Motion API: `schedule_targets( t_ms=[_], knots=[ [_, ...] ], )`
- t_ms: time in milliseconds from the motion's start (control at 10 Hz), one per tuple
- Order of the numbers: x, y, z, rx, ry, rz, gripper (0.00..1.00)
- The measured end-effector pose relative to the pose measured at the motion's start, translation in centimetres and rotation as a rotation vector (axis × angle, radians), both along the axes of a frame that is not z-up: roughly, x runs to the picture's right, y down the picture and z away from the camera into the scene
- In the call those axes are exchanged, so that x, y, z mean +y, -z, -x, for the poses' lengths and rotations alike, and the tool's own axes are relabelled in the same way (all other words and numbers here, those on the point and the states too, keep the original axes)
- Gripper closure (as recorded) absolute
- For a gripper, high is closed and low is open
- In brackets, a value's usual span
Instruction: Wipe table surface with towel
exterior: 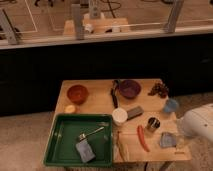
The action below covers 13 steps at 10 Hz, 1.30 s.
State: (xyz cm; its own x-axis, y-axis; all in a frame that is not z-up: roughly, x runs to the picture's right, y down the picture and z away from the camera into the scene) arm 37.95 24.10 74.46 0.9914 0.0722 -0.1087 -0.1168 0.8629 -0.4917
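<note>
The towel [167,140], a small wrinkled grey-blue cloth, lies on the light wooden table [100,100] near its front right corner. My white arm [198,123] reaches in from the right edge of the camera view. Its gripper [180,141] hangs just right of the towel, close above the table's right edge. The gripper is open and holds nothing.
A metal cup [152,124], a red pepper [143,137], a white cup [119,116] and a dark grey bar [134,113] sit left of the towel. Behind are a blue cup [171,106], purple bowl [129,88] and orange bowl [77,93]. A green tray [60,145] holds a sponge block [85,151].
</note>
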Motion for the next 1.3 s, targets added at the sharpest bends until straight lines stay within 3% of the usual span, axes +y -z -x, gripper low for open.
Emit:
schedule_targets(
  t_ms=[300, 1300],
  knots=[
    [1.0, -1.2, 0.2, -0.024, 0.027, 0.05, 0.2],
    [2.8, -3.9, -0.2, -0.052, 0.02, 0.095, 0.2]
  ],
)
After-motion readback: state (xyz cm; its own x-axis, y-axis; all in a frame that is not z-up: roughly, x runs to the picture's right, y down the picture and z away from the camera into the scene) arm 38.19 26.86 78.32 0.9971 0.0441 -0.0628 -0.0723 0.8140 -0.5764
